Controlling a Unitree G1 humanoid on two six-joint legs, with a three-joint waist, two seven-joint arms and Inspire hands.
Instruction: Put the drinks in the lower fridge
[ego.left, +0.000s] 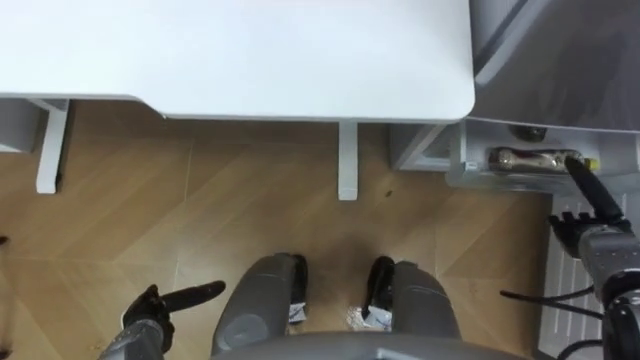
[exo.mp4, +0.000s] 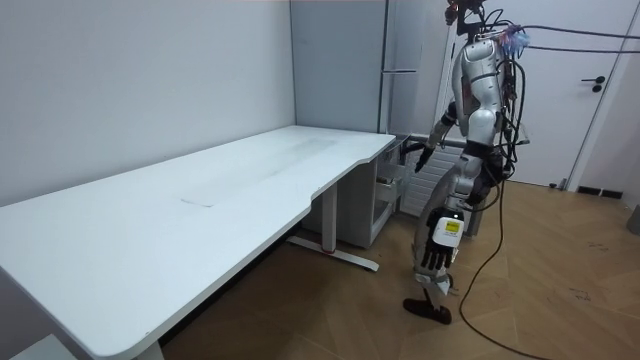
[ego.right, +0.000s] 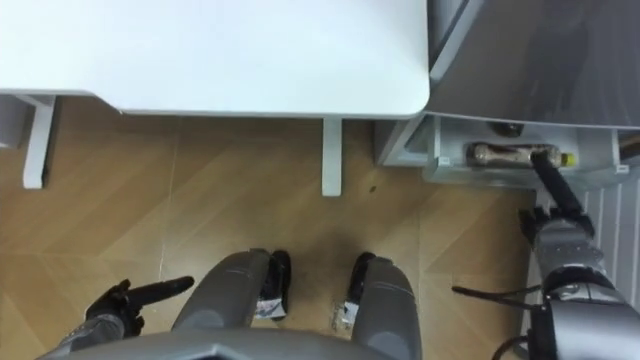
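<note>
A brownish drink bottle (ego.left: 520, 158) with a yellow end lies on its side in the open lower compartment of the grey fridge (ego.left: 560, 70), at the right of the eye views. My right hand (ego.left: 598, 232) reaches in from the lower right. Its fingers (ego.left: 588, 187) are straight and its thumb is above the bottle's right end, not touching it. Low at the left, over the floor, my left hand (ego.left: 160, 308) hangs idle with fingers stretched out and nothing in it. In the room view I stand at the far end of the table, with my right hand (exo.mp4: 420, 152) held out at the fridge (exo.mp4: 400, 60).
The white table (ego.left: 240, 50) spans the top of the eye views, its rounded corner close to the fridge. One table leg (ego.left: 347, 160) stands just left of the compartment. A white ribbed panel (ego.left: 565, 270) lies at the lower right. Wooden floor lies around my feet.
</note>
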